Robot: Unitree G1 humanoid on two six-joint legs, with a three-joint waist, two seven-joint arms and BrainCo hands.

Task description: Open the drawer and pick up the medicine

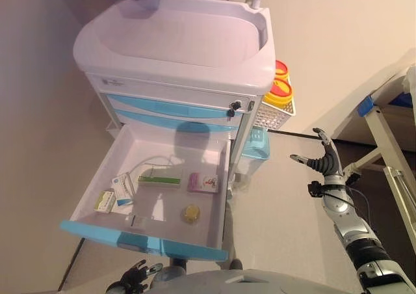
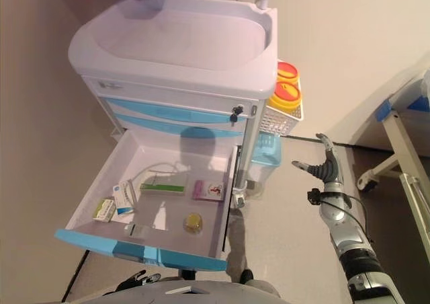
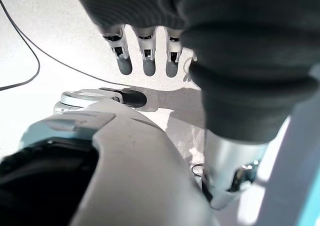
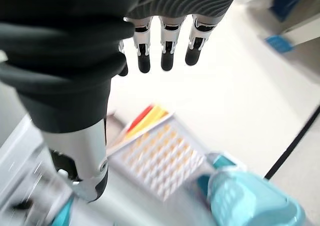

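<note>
Pale flooring and a plain wall surround a white medical cart (image 1: 175, 37), and your view looks down over its pulled-out drawer (image 1: 156, 245), so the opening step looks done and the pick is what remains. Nearest you, at about 6 o'clock, the left hand (image 1: 133, 278) sits low just below the drawer's blue front, fingers loose and straight, holding nothing. Just past that front, inside the drawer, the medicine lies scattered: a small green-and-white box (image 1: 104, 201) at the 9 o'clock side, a blue-and-white packet (image 1: 122, 188) touching it, a round yellowish item (image 1: 190, 213) toward 4 o'clock, then farther in a long green-edged box (image 1: 159, 179) with its long axis running 9 to 3, and a pink box (image 1: 203, 183) just beside it. From the left hand all of these lie up and ahead toward 12 o'clock, so you would judge that arm the nearer one to most of them. Your right hand (image 1: 322, 157) hangs out at 3 o'clock, well apart from the drawer, fingers spread and empty; beyond it, toward 1 o'clock, a white basket (image 1: 273, 115) with yellow containers (image 1: 279, 93) hangs on the cart's side.
</note>
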